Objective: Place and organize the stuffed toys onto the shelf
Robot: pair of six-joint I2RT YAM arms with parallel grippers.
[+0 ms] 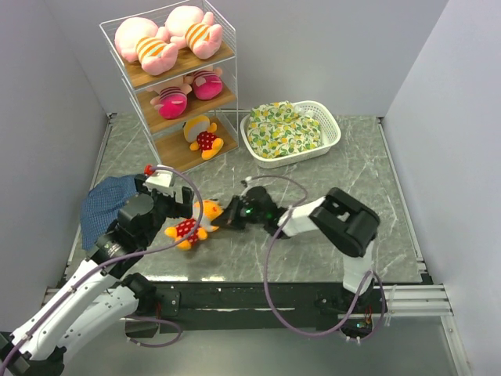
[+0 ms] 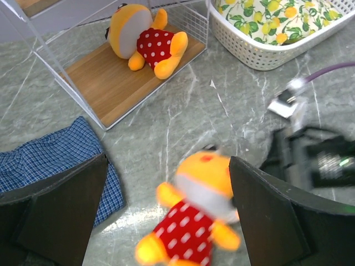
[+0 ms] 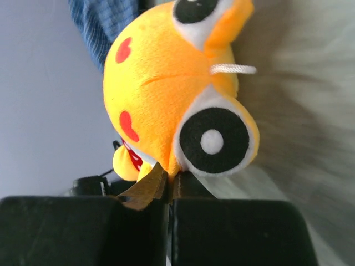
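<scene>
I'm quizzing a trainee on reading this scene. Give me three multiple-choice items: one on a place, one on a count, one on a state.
1. Where on the shelf are the two pink pigs?
A top board; B middle board; C bottom board.
2. How many toys are on the shelf?
A three; B five; C six.
3. How is the left gripper?
A open; B shut on a toy; C shut on nothing.

Key: 1 A, both pigs lie on the top board. 2 B, two pigs, two dolls and one orange toy. 3 A, its fingers stand wide apart.
</scene>
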